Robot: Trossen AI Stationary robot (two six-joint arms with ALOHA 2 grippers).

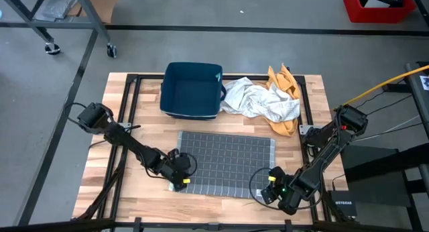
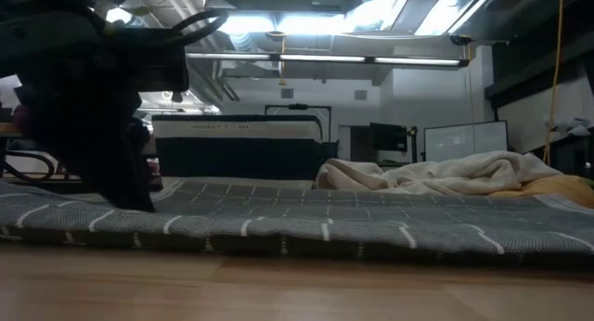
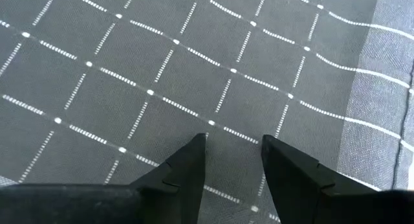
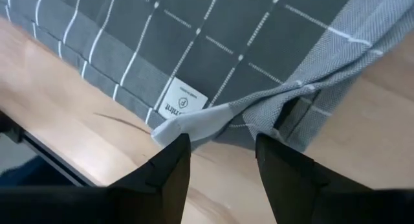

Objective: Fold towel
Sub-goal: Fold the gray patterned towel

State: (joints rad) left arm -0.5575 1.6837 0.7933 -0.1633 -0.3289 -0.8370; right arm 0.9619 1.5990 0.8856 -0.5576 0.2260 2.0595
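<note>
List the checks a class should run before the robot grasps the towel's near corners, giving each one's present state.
1. Towel lies flat: ok.
2. Left gripper open over the towel's near left corner: ok.
3. Right gripper open at the near right corner, where the label shows: ok.
4. That corner lies flat: not ok, its edge is turned up.
5. Bin and cloth pile clear of the towel's far edge: ok.
6. Fingers touching cloth: cannot tell.

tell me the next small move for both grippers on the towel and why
Probably move both, still open, away toward the bin. The left gripper hovers open over the grey towel, and the right gripper hovers open at a turned-up corner by the label; neither pinches cloth.
</note>
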